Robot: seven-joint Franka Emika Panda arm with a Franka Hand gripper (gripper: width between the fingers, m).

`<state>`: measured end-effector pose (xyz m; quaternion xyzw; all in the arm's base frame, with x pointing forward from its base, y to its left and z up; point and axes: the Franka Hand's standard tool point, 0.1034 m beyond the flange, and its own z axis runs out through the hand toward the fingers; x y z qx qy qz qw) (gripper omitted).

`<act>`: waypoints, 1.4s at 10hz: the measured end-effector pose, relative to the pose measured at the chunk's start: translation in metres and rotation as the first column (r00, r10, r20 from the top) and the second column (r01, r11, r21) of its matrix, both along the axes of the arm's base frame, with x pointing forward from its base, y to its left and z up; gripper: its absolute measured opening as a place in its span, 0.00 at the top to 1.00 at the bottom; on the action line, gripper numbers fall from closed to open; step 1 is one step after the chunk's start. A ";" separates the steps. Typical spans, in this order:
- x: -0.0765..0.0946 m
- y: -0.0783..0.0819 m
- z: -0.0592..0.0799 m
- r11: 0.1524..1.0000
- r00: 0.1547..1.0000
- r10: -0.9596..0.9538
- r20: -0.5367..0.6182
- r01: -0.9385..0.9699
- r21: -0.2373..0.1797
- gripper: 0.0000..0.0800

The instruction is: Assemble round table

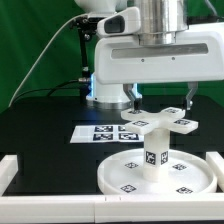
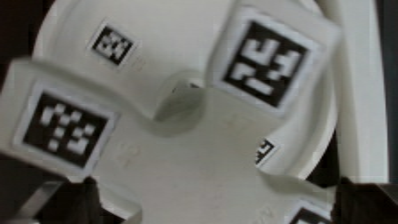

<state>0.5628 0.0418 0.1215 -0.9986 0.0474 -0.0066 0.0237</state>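
Surface: a black table top [image 1: 40, 120] is seen; white border rails [image 1: 8, 172] are set along its near edge and corners; the marker board [image 1: 98, 132] lies flat on it, behind the furniture parts.
Room: a green backdrop [image 1: 30, 40] is seen behind the table; a cable [image 1: 45, 50] is hung across it.
Arm pose: the white arm [image 1: 150, 55] is held above the table, wrist pointed down; the gripper [image 1: 160, 100] is placed just above the base piece; one dark finger [image 1: 190, 95] is seen at the wrist view's right, another [image 1: 135, 96] at its left.
Pincer state: the fingers are seen spread to either side of the base piece, not closed on it; whether the piece is touched cannot be told.
Round disc: one; the large rimmed disc [image 1: 125, 180] lies flat near the front rail; tags are seen on its face.
Leg: one; the thick cylindrical leg [image 1: 156, 155] stands upright at the middle of the disc; two tags are seen on its sides.
Base piece: one; the flat cross-shaped base piece [image 1: 160, 124] rests on top of the leg; it is filled into most of the wrist view [image 2: 196, 95], with tagged lobes shown.
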 end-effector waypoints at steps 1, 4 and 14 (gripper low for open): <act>0.001 -0.001 0.000 0.989 0.989 0.149 0.003 -0.149 -0.020 0.19; 0.000 -0.003 0.000 0.962 0.962 0.272 0.002 -0.272 -0.032 0.19; 0.000 -0.004 -0.014 0.992 0.993 0.120 -0.004 -0.120 -0.046 0.23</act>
